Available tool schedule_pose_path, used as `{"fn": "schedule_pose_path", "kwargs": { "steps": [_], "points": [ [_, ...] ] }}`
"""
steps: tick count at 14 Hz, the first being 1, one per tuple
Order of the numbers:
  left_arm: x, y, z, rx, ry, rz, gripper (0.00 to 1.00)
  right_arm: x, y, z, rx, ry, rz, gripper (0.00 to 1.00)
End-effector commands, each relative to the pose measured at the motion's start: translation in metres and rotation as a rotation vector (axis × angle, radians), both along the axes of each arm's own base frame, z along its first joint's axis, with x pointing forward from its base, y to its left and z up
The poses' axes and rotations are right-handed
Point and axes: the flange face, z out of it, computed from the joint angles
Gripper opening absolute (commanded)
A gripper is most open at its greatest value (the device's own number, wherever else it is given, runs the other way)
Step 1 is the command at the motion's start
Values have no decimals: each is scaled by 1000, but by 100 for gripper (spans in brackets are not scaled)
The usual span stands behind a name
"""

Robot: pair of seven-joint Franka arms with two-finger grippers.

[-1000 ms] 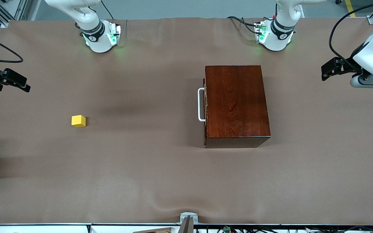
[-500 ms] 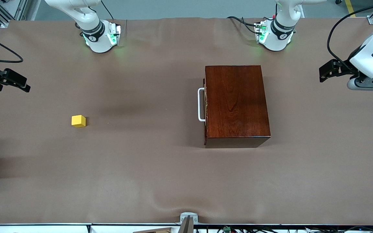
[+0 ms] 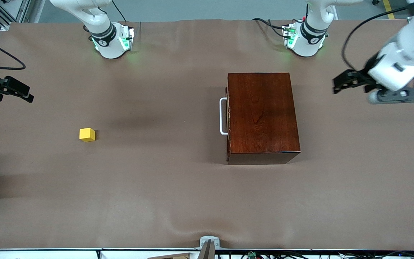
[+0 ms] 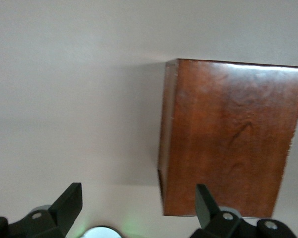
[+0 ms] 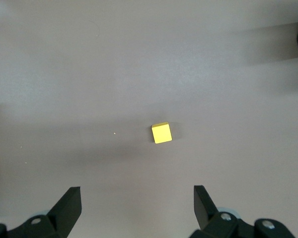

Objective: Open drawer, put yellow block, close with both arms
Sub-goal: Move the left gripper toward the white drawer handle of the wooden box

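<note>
The drawer (image 3: 228,117) is seen shut in the brown box (image 3: 262,117).

The yellow block (image 3: 87,134) is found on the counter (image 3: 156,187), well apart from the box, toward the right arm's end. The left tool (image 3: 338,85) is held open in the air near the box. The right tool (image 3: 25,94) is held open above the block.

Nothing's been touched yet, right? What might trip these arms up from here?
The handle is a thin bar close against the box; the open left tool, now over bare table at its own end, might miss it or shove the box. The block is tiny, so the open right tool could knock it aside.
</note>
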Motion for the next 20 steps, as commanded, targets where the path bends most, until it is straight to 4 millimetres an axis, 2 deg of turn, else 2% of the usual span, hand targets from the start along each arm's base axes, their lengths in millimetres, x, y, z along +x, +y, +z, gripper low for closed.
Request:
{"fn": "schedule_pose_path", "kwargs": {
  "steps": [1, 3, 5, 8, 10, 14, 17, 20],
  "points": [
    [10, -72, -10, -4, 23, 66, 100, -6, 1, 7, -9, -13, -4, 100],
    [7, -129, -23, 3, 32, 111, 100, -6, 1, 7, -9, -13, -4, 100],
    [3, -178, -34, 2, 29, 152, 100, -6, 1, 7, -9, -13, -1, 100],
    [-9, -233, -39, -49, -33, 201, 100, -6, 1, 7, -9, -13, -3, 100],
    [-15, -268, -52, -77, -58, 239, 100, -6, 1, 7, -9, -11, -4, 100],
    [-26, -324, -75, -116, -86, 259, 100, -6, 1, 7, -9, -11, -3, 100],
    [-33, -359, -103, -103, -136, 241, 100, -6, 2, 7, -9, -11, -1, 100],
    [-47, -390, -143, -32, -175, 190, 100, -6, 2, 7, -9, -11, -1, 100]
  ]
}}
